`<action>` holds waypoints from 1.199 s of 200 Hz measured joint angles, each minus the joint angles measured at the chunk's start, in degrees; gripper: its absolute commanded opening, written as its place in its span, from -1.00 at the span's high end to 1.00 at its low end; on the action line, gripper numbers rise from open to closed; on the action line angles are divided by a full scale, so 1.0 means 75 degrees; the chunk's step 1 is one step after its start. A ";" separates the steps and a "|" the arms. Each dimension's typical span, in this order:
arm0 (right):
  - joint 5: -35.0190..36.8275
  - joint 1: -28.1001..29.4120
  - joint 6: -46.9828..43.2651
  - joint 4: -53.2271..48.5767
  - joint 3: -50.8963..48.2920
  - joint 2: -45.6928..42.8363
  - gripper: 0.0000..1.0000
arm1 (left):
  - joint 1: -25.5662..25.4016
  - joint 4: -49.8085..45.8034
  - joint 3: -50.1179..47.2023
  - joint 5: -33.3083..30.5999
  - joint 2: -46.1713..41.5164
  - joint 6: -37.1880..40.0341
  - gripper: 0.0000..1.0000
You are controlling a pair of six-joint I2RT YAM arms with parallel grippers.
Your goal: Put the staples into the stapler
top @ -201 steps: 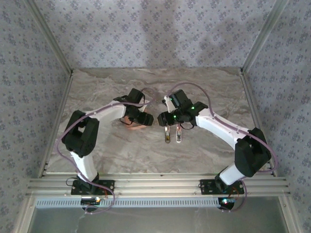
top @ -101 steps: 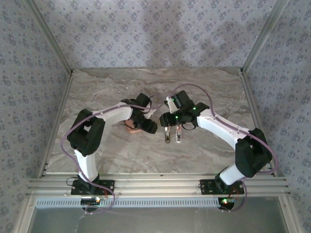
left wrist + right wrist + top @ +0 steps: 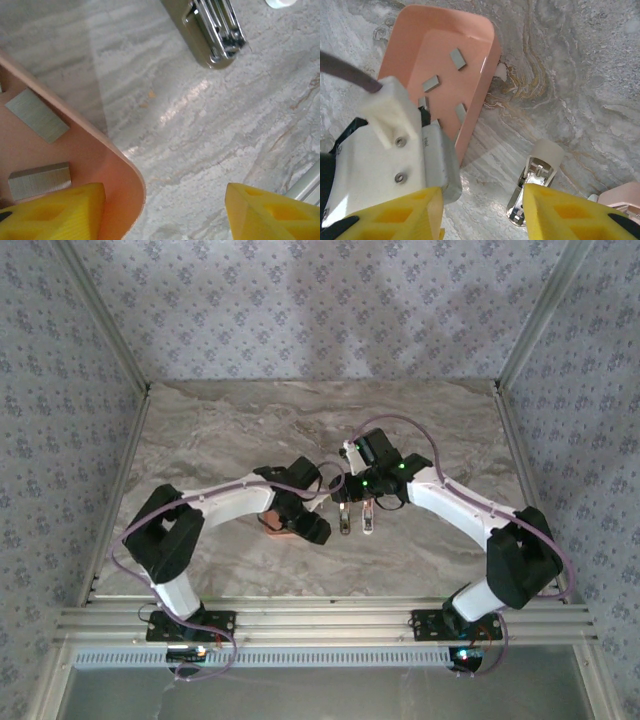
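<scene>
Left wrist view: left gripper (image 3: 162,202), fingers spread empty, straddles the tray (image 3: 122,172) rim; closing now could spill the staples (image 3: 37,116).

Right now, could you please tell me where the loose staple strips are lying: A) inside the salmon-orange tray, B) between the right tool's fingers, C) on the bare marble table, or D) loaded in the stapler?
A: the right wrist view shows the grey staple strips lying flat on the floor of the tray.
</scene>
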 measured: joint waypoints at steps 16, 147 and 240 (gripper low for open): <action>0.0006 0.0041 0.0017 0.0003 0.0000 -0.0038 0.08 | -0.0064 0.0061 -0.0166 0.0067 -0.0256 -0.0157 -0.30; 0.0965 0.1626 0.0023 -0.1163 0.2591 0.1443 0.18 | 0.3045 0.1693 -0.2509 -0.0749 -0.4284 -0.1151 -0.52; 0.2037 0.2378 -0.0863 -0.4433 0.6502 0.5257 0.34 | 0.5091 0.2617 -0.3882 -0.0178 -0.4529 -0.1396 -0.52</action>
